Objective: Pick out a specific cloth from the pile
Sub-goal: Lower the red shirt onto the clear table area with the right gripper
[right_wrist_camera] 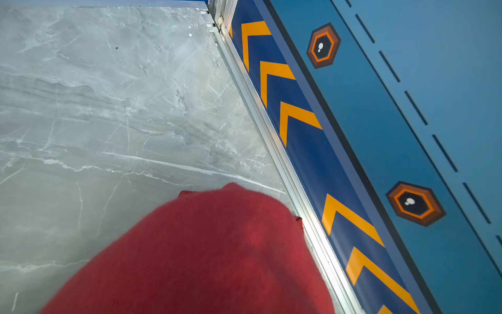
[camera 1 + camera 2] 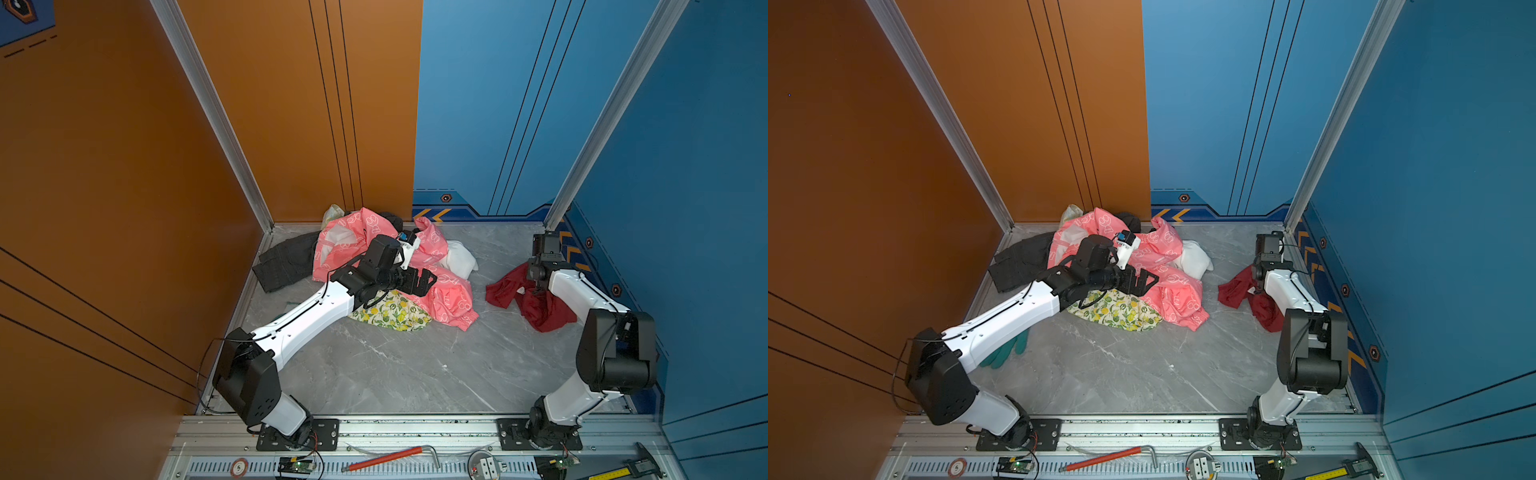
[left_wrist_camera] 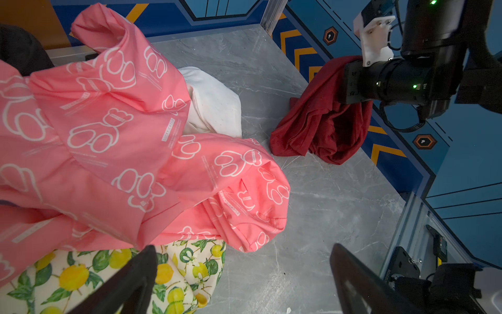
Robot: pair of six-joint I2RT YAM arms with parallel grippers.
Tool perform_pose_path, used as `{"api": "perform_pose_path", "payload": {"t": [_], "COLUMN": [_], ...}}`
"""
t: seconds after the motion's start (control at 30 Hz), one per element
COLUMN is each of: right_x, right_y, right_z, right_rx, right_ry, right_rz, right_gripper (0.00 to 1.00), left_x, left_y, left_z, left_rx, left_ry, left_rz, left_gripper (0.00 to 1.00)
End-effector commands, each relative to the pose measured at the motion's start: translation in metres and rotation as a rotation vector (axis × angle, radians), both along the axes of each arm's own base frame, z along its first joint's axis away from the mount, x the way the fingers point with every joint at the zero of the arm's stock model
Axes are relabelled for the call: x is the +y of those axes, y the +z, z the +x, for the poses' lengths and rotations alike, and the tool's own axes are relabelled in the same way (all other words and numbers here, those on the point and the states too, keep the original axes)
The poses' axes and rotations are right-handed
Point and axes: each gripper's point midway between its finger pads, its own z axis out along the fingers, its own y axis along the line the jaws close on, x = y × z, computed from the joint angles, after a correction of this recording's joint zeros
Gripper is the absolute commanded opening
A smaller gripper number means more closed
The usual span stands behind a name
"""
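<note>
The right hand [image 2: 537, 290] is pressed together, pinching the one cloth [image 2: 546, 311]. The cloth is plain dark red and crumpled, and its lower folds rest on the worktop [image 2: 415, 365] by the blue wall [image 2: 685, 166]. The left hand [image 2: 428, 282], spread, hovers over the one pile [image 2: 451, 303], well apart from the cloth. The pile holds one pink jacket [image 2: 349, 245], one lemon print [image 2: 390, 313] and one dark grey garment [image 2: 286, 262].

Two-tone booth over a marble-look floor

In both top views, orange wall panels [image 2: 104, 166] fill the left and meet blue wall panels [image 2: 478, 104] at the middle of the back, with aluminium posts [image 2: 216, 116] rising from the two back corners. A dark blue band [image 2: 432, 215] with orange chevrons and hexagon badges lines the foot of the blue walls. The grey veined floor [image 2: 395, 374] is evenly lit, and an aluminium rail [image 2: 415, 424] edges the bottom.
</note>
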Motion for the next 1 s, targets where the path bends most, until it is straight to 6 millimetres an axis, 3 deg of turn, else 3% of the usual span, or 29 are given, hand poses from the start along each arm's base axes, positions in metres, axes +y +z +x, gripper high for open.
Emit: {"api": "perform_pose_path", "payload": {"t": [0.0, 0.23, 0.37, 0.5, 0.6, 0.77, 0.87, 0.97], "right_x": [0.001, 0.016, 0.024, 0.028, 0.031, 0.029, 0.028, 0.029], "right_y": [0.002, -0.041, -0.07, -0.087, -0.083, -0.049, -0.029, -0.011], "right_z": [0.006, 0.019, 0.02, 0.018, 0.016, 0.013, 0.009, 0.005], "right_rx": [0.075, 0.241, 0.343, 0.415, 0.415, 0.37, 0.349, 0.327], "right_ry": [0.018, 0.092, 0.134, 0.154, 0.163, 0.155, 0.142, 0.135], "right_rz": [-0.083, -0.102, -0.056, -0.02, -0.005, -0.004, -0.001, 0.006], "right_gripper": [0.0, 0.0, 0.0, 0.0, 0.15, 0.49, 0.61, 0.65], "left_x": [0.003, 0.01, 0.012, 0.013, 0.014, 0.015, 0.016, 0.016], "left_y": [0.01, 0.008, 0.006, 0.004, 0.003, 0.003, 0.005, 0.006], "left_z": [0.001, 0.008, 0.01, 0.013, 0.014, 0.016, 0.016, 0.016], "left_rx": [-0.012, -0.012, -0.011, -0.008, -0.005, 0.001, 0.0, 0.0], "left_ry": [0.008, 0.034, 0.043, 0.051, 0.056, 0.06, 0.06, 0.06], "left_rz": [-0.045, -0.044, -0.046, -0.044, -0.045, -0.052, -0.059, -0.057], "left_gripper": [0.99, 0.98, 0.98, 0.98, 0.98, 0.98, 0.98, 0.98]}}
